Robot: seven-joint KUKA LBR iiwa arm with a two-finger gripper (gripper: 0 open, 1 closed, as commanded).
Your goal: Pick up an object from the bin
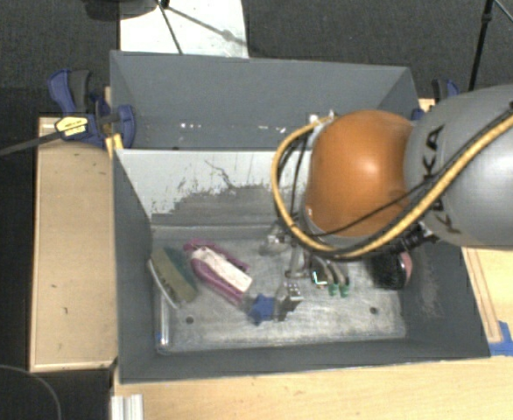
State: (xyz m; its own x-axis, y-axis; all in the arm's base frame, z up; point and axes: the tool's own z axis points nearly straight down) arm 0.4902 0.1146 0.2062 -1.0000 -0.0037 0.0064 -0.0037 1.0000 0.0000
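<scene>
The small blue piece [260, 310] lies on the floor of the bin [239, 344], near the front wall and about midway along it. The pincer [284, 303] hangs low just beside it on its right, touching it or nearly so. You cannot tell from this angle whether the pincer is apart or together, nor whether the blue piece is inside it, so treat nothing as held. To do this step well, I judge you should centre the pincer over the blue piece rather than at its edge, come straight down close to the metal floor, close gently, and lift only once the piece is seen to rise with it. The piece looks small, blocky and hard, with dull plastic-like faces, so it may skid on the scratched bare metal if pushed from one side. Up and to its left lies a purple and white packet [220, 271], long and softly rounded, set aslant and near enough to be nudged. Further left a grey-green wedge [173, 276], flat and matt, rests near the left wall. To the pincer's right some small green bits [335, 285] sit under the wrist, with a black round thing [388, 270] beyond them. The glossy orange cover [361, 173] and its looping cables [283, 191] hide much of the wrist.
</scene>
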